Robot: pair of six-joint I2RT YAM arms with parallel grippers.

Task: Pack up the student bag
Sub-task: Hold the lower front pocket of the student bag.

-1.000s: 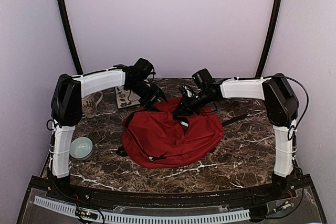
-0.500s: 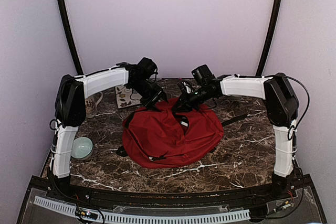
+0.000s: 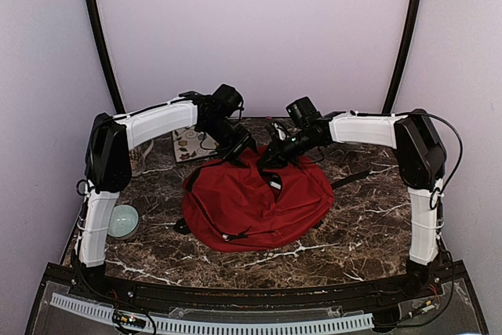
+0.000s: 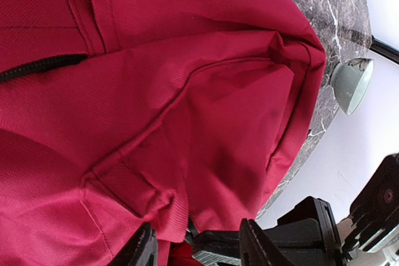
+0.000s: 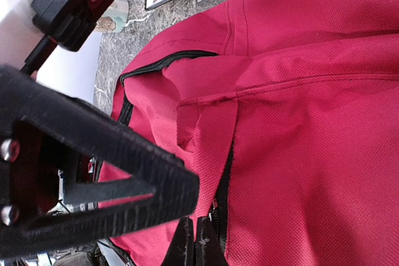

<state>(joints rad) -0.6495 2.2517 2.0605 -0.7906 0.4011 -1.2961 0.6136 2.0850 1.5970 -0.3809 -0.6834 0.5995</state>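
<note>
Dark-red student bag [image 3: 251, 202] slumped flat in the middle of the marbled tabletop [image 3: 369, 209], with a black strap trailing out from its right side.

Left tool [image 3: 238, 149] down at the bag's far-left edge. Fingers [image 4: 140, 250] partway apart, closing around the red fabric but not gripping it yet, with creases running in toward them. From the left wrist, a seam and a short stretch of black zip visible across the cloth just beyond.

Right tool [image 3: 265, 164] down on the bag's far side, just right of the left tool, near it but apart. Fingertips [image 5: 185, 241] pressed together right at the black zip line, beside a loose fold of red fabric. Impossible to tell whether anything thin, such as a zip pull, sits between them.

Left of the bag, toward the near-left corner, a pale green bowl [image 3: 122, 221], well apart from the bag. Behind the bag's far-left corner, a flat flower-printed card or book [image 3: 192, 145] lying on the tabletop, partly hidden by the left arm.
</note>
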